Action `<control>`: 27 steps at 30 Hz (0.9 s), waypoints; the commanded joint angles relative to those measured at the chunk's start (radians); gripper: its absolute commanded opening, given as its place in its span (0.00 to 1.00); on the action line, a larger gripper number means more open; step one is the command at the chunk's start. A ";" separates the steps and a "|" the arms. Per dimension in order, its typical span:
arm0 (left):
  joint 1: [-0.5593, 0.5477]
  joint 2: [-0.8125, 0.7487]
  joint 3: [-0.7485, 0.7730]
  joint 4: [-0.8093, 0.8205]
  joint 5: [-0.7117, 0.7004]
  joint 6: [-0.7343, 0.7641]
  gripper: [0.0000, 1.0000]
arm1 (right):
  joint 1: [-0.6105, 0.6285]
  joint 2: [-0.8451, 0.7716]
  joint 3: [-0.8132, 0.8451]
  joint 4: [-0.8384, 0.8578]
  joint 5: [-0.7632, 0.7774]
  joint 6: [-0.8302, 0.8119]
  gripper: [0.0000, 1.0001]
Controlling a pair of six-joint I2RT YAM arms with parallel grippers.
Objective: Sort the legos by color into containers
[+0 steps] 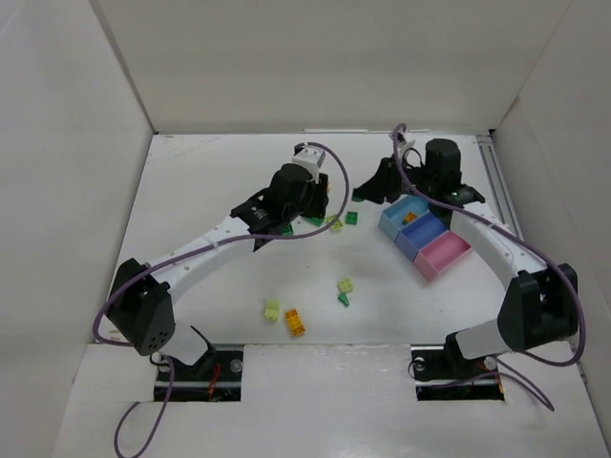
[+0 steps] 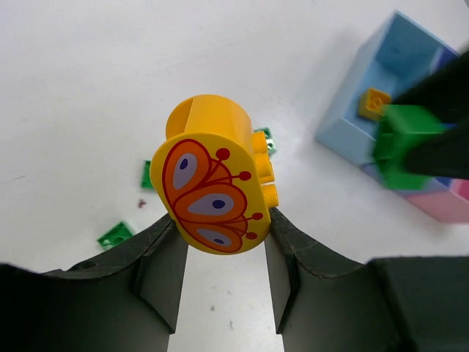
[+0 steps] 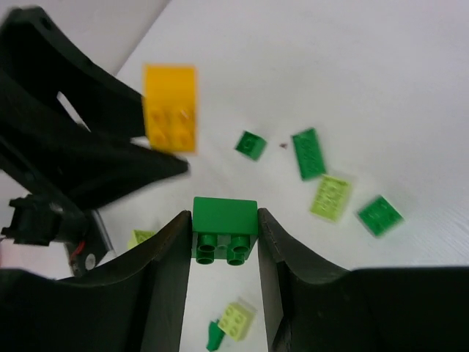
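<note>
As R tool [image 3: 223, 218] grips green lego [image 3: 224, 229], its long axis spans jaws

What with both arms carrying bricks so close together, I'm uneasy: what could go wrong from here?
1. Collision: the left gripper with its orange-yellow butterfly brick is close to the right gripper, which holds a green brick.
2. The butterfly brick is pinched only at its lower edge, so it might pivot or slip.
3. The light blue bin already holds an orange brick; the green brick released there would be missorted.
</note>
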 commanded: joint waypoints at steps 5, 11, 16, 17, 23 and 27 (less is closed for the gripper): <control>0.077 -0.020 0.033 0.014 -0.062 -0.044 0.00 | -0.232 -0.140 -0.124 -0.002 -0.025 0.005 0.00; 0.077 -0.038 0.013 0.023 -0.033 -0.025 0.00 | -0.301 -0.149 -0.102 -0.260 0.347 -0.075 0.00; 0.077 -0.038 0.004 0.033 0.013 -0.005 0.00 | -0.301 -0.114 -0.093 -0.341 0.603 -0.066 0.04; 0.077 -0.038 0.004 0.033 0.022 0.004 0.00 | -0.301 -0.105 -0.093 -0.351 0.625 -0.036 0.04; 0.077 -0.049 -0.007 0.033 0.068 0.036 0.00 | -0.301 -0.095 -0.124 -0.401 0.778 0.002 0.09; 0.077 -0.049 -0.007 0.033 0.114 0.067 0.00 | -0.301 -0.074 -0.144 -0.392 0.766 -0.011 0.16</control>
